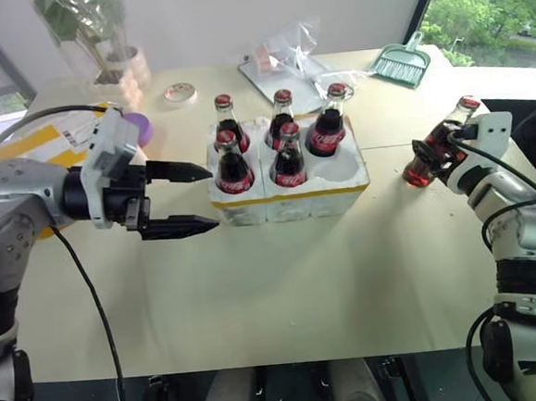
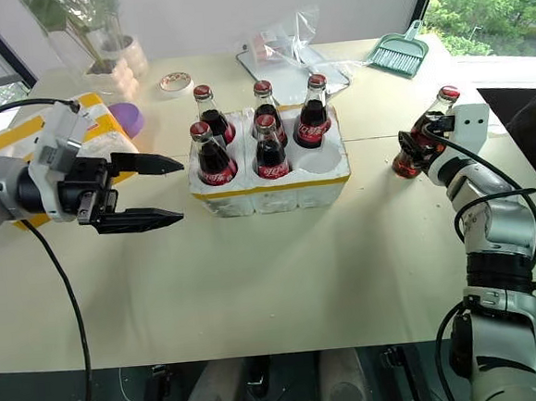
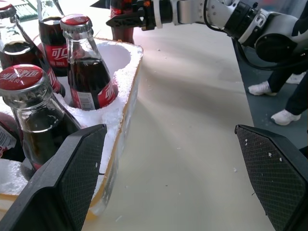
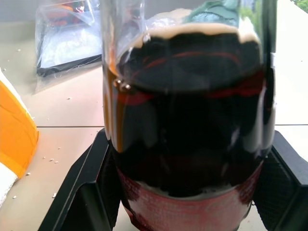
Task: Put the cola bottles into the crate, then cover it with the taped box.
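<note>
Beside crate [image 1: 291, 199], open table [image 1: 284, 292] stretches wide.

We see, L wrist view: own left gripper [image 3: 183, 178] w/ black fingers [image 3: 62, 187] spread wide, nothing between them. Just beside one finger, the crate [image 3: 122, 108], white foam w/ yellow band, holds cola bottles [image 3: 86, 77] upright in its wells; one corner well is bare. Across the table [image 3: 192, 144], the right gripper [image 3: 127, 19] grips another bottle [image 3: 120, 14]. A person's shoes [image 3: 276, 103] show on the floor.
</note>
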